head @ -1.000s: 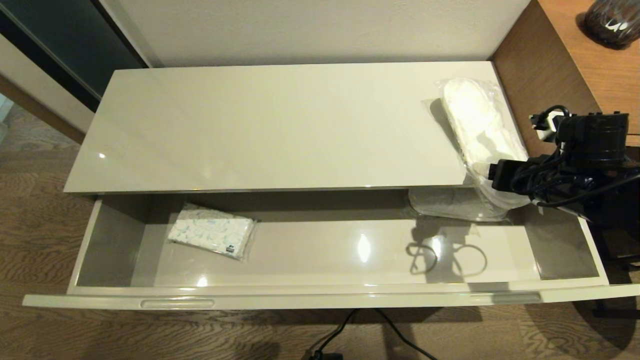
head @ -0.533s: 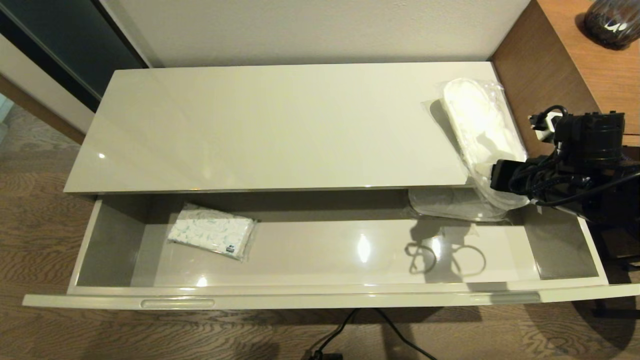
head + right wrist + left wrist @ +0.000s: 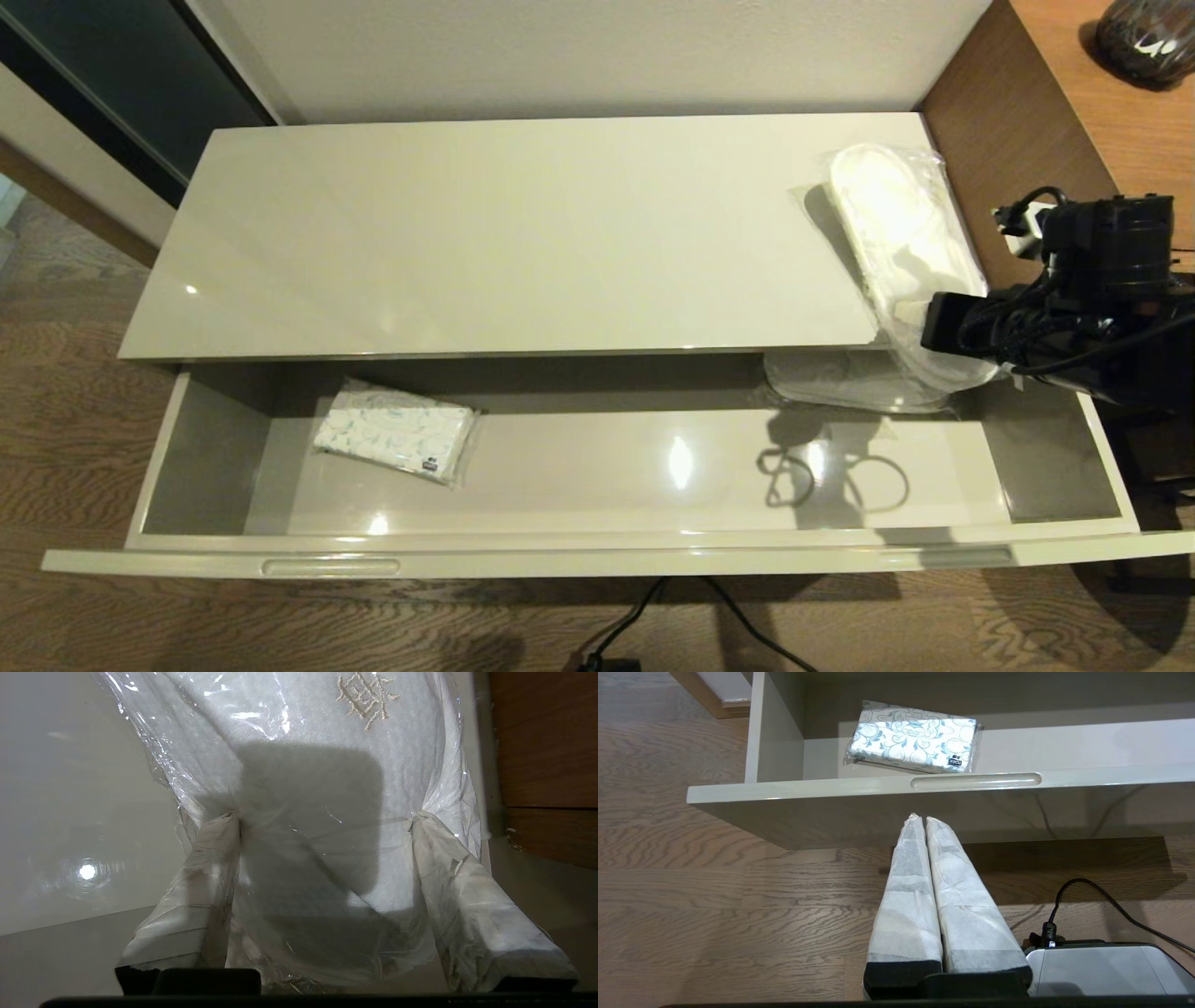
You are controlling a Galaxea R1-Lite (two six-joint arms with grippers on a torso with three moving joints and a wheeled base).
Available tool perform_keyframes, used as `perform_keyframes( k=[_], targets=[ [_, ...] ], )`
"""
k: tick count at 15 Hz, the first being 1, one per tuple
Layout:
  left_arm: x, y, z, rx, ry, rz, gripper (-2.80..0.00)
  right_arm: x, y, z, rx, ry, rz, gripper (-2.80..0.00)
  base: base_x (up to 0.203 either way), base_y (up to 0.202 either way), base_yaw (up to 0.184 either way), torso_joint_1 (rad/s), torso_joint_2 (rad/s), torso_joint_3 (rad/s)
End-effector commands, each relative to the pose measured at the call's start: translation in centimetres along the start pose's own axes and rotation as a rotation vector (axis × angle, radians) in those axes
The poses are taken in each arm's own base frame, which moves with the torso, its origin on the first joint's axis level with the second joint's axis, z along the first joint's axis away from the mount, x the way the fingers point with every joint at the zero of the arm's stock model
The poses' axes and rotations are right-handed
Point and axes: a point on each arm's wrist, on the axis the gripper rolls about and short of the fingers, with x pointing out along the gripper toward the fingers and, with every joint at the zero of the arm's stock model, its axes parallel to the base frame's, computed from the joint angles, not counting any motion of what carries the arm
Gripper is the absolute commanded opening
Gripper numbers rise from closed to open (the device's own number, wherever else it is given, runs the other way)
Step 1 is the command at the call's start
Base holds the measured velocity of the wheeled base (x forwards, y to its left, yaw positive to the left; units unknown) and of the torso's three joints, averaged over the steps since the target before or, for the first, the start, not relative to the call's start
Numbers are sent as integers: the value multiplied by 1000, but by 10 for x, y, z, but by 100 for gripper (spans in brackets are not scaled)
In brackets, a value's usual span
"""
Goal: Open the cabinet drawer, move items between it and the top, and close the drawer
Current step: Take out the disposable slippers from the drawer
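The cabinet drawer (image 3: 597, 560) stands pulled fully out beneath the glossy cream top (image 3: 513, 233). The wrapped white slippers (image 3: 901, 243) lie on the top's right end, their near end overhanging the front edge above the drawer. My right gripper (image 3: 324, 816) straddles that near end, its fingers (image 3: 439, 868) pressed into the crinkled plastic on both sides; in the head view a pale fingertip shows beside its black wrist (image 3: 971, 322). A pale wrapped shape (image 3: 840, 383) shows below the overhang in the drawer's back right corner. My left gripper (image 3: 920, 819) hangs shut and empty below the drawer front (image 3: 831, 788).
A white-and-blue patterned packet (image 3: 394, 434) lies in the drawer's left part. The taller brown desk (image 3: 1148, 121) walls off the right side, with a dark vase (image 3: 1144, 37) on it. A black cable (image 3: 653, 616) runs over the wood floor by the robot base (image 3: 1101, 970).
The right gripper has closed partway around the slippers. The drawer, the packet and the left arm have not moved.
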Motion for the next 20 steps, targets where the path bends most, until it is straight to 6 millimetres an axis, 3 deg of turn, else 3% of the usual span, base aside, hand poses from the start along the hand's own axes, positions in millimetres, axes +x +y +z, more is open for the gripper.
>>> perform_keyframes(
  k=[1, 20],
  targets=[
    [0, 0, 0, 0, 2, 0, -280, -6, 0, 6, 12, -19, 15, -280, 0, 0, 0, 0, 0, 0],
    [0, 0, 0, 0, 2, 0, -280, -43, -3, 28, 25, -78, 33, -280, 0, 0, 0, 0, 0, 0]
  ],
)
